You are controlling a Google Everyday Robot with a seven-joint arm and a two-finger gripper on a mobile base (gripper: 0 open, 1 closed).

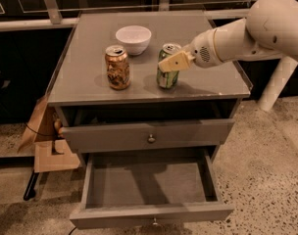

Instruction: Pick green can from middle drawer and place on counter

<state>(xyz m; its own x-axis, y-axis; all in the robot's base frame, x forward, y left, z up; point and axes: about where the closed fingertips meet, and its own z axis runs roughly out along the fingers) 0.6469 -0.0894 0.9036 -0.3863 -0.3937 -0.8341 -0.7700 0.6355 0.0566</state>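
The green can [166,75] stands upright on the counter [87,53], right of its middle. My gripper [171,61] reaches in from the right and sits at the can's upper part, its tan tip across the can's front. The can's base rests on the counter. The middle drawer [151,213] is pulled open below, and its inside shows nothing in it.
A gold-brown patterned can [117,66] stands left of the green can. A white bowl [133,39] sits behind them. The drawer above [149,137] is shut. A cardboard box [46,141] leans at the cabinet's left. A white post [276,82] stands at the right.
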